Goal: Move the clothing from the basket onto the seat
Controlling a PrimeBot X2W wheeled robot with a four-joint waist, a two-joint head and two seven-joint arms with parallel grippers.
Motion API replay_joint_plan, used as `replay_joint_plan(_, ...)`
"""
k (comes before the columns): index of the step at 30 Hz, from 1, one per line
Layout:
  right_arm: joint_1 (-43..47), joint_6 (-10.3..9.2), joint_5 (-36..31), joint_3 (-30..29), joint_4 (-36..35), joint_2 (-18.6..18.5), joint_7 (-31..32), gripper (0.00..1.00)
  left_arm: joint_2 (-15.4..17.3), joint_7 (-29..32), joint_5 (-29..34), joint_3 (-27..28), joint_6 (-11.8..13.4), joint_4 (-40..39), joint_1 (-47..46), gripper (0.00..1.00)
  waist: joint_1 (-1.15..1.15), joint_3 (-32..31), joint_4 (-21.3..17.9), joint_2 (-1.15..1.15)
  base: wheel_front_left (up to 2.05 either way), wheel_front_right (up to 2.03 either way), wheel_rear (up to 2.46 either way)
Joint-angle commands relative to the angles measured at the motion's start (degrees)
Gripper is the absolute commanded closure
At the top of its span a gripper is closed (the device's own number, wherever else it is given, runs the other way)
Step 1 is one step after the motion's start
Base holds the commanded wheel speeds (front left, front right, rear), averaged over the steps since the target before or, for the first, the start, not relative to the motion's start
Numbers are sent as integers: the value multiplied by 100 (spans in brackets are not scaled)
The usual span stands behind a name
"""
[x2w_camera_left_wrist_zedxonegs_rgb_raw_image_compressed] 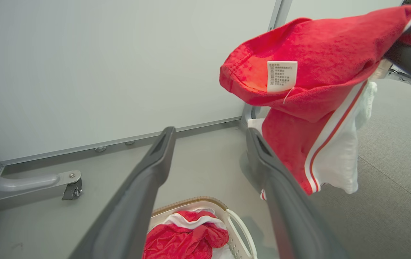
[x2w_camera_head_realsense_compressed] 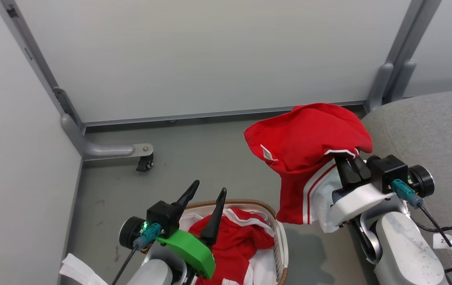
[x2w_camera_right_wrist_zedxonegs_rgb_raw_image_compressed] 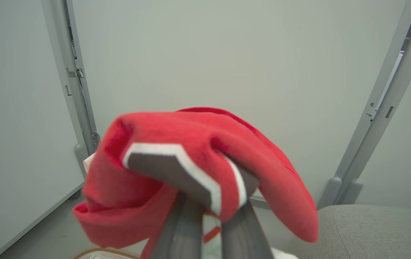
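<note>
A red garment (x2w_camera_head_realsense_compressed: 307, 150) with white stripe trim hangs in the air, draped over my right gripper (x2w_camera_head_realsense_compressed: 348, 164), which is shut on it; the same garment (x2w_camera_left_wrist_zedxonegs_rgb_raw_image_compressed: 317, 86) (x2w_camera_right_wrist_zedxonegs_rgb_raw_image_compressed: 198, 169) fills much of both wrist views. It hangs between the basket and the grey seat (x2w_camera_head_realsense_compressed: 428, 130). More red clothing (x2w_camera_head_realsense_compressed: 234, 241) lies in the white basket (x2w_camera_head_realsense_compressed: 279, 237) with the brown woven rim. My left gripper (x2w_camera_head_realsense_compressed: 209, 196) stands open above the basket, nothing between its fingers (x2w_camera_left_wrist_zedxonegs_rgb_raw_image_compressed: 144, 187).
Pale partition walls with grey metal posts (x2w_camera_head_realsense_compressed: 396, 67) close the back and left. A caster foot (x2w_camera_head_realsense_compressed: 145, 160) juts onto the grey floor at the left. A black cable (x2w_camera_head_realsense_compressed: 451, 233) trails from my right wrist over the seat.
</note>
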Motion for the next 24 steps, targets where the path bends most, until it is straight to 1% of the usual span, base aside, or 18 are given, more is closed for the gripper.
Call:
replay_joint_plan(1,42,-4,-68,-43,-23,-22,-28,100,-30,-3,68,49,-14,-49,95,0,0,55,-245,0,0,0,0)
replay_joint_plan(4,54,-4,-142,-127,-53,-23,-28,100,-68,-3,179,104,-33,-106,162,0,0,108,-557,0,0,0,0)
replay_joint_plan(10,23,-5,-281,-206,-127,-21,-28,100,-107,-3,345,153,-45,-230,125,0,0,335,-1325,0,0,0,0)
replay_joint_plan(15,-4,-5,-292,-324,-177,-19,-28,100,-127,-3,406,93,-53,-237,7,0,0,529,-1867,0,0,0,0)
replay_joint_plan(19,-16,-5,-250,-389,-195,-19,-28,100,-129,-3,416,-13,-55,-216,-56,0,0,636,-2149,0,0,0,0)
replay_joint_plan(24,-37,-5,-223,-474,-223,-19,-29,100,-129,-3,410,-114,-56,-191,-137,0,0,731,-2284,0,0,0,0)
